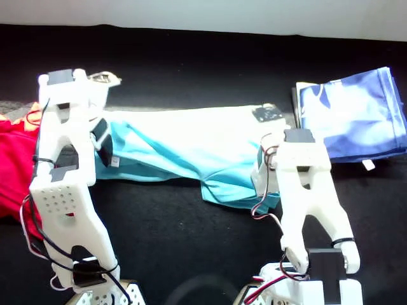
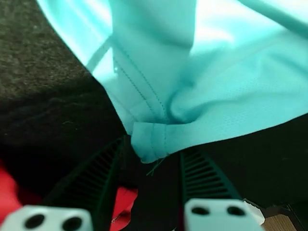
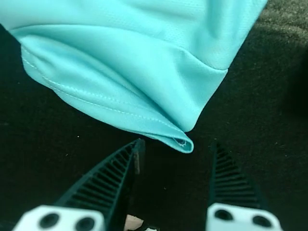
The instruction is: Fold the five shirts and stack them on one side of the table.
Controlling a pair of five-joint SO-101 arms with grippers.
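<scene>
ok so the left gripper (image 2: pixel 154 147) is hanging wide apart, a hem corner of the teal shirt (image 1: pixel 184 152) between its tips; the right gripper (image 3: pixel 178 143) is gaping too, just short of another corner. 1 folded blue shirt (image 1: pixel 353 121) is sitting by the teal shirt's right-arm end, the red shirt (image 1: pixel 13 165) by the other.

A robotics lab bench.
White left arm (image 1: pixel 63 197) and right arm (image 1: pixel 311 190) with exposed wires (image 1: pixel 266 215) are mounted at a black cloth-covered table (image 1: pixel 191 63).
</scene>
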